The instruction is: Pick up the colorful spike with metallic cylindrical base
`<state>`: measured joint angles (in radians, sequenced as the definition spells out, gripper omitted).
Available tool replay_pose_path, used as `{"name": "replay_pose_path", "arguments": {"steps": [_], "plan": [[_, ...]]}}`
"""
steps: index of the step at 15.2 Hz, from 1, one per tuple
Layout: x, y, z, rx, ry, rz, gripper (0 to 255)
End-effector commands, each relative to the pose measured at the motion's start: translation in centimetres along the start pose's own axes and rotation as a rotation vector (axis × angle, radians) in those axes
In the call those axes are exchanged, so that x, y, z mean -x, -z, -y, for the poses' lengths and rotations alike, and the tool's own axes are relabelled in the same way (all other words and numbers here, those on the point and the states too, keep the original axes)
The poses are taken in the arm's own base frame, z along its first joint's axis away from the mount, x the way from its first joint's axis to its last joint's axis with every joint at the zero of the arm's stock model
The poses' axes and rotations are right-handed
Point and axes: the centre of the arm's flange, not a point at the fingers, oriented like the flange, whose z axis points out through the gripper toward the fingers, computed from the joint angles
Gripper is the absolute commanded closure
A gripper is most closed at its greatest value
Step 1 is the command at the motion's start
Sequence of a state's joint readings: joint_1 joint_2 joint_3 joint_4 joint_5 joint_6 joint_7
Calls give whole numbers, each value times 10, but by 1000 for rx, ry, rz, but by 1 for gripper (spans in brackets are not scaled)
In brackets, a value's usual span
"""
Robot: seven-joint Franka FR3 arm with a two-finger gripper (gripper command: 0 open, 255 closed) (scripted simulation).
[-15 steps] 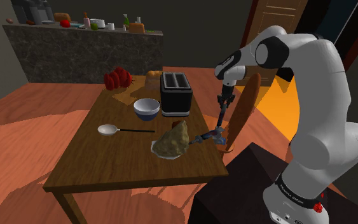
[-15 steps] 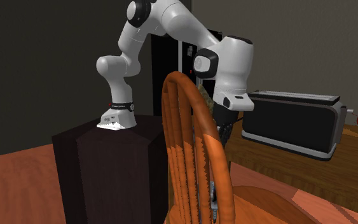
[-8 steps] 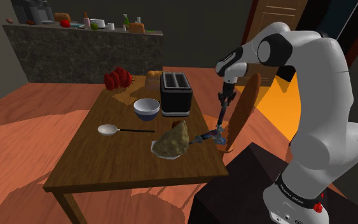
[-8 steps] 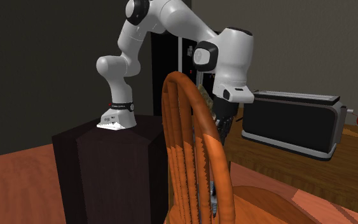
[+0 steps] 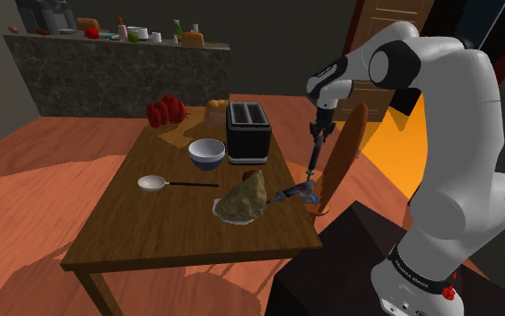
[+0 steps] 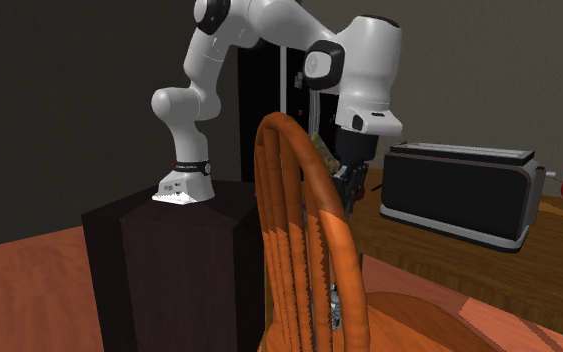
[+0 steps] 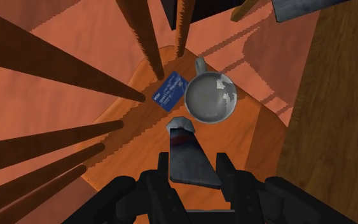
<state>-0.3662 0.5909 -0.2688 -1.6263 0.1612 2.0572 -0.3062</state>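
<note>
Jaws pinch the spike (image 7: 187, 153) above the chair seat (image 7: 133, 137); lifting step, I judge; next calls for rising straight, clear of spindles (image 7: 149, 38).

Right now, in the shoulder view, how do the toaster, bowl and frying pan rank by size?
Toaster, largest.
Bowl, next.
Frying pan, smallest in area, though its thin handle stretches longer than the bowl.
</note>
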Motion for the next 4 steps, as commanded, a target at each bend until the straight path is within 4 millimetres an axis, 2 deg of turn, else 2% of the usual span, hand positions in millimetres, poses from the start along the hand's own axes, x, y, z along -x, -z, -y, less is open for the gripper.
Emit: {"name": "replay_pose_path", "arguments": {"steps": [1,4], "plan": [[1,11,0,0,0,0,255],[2,17,1,0,0,0,255]]}}
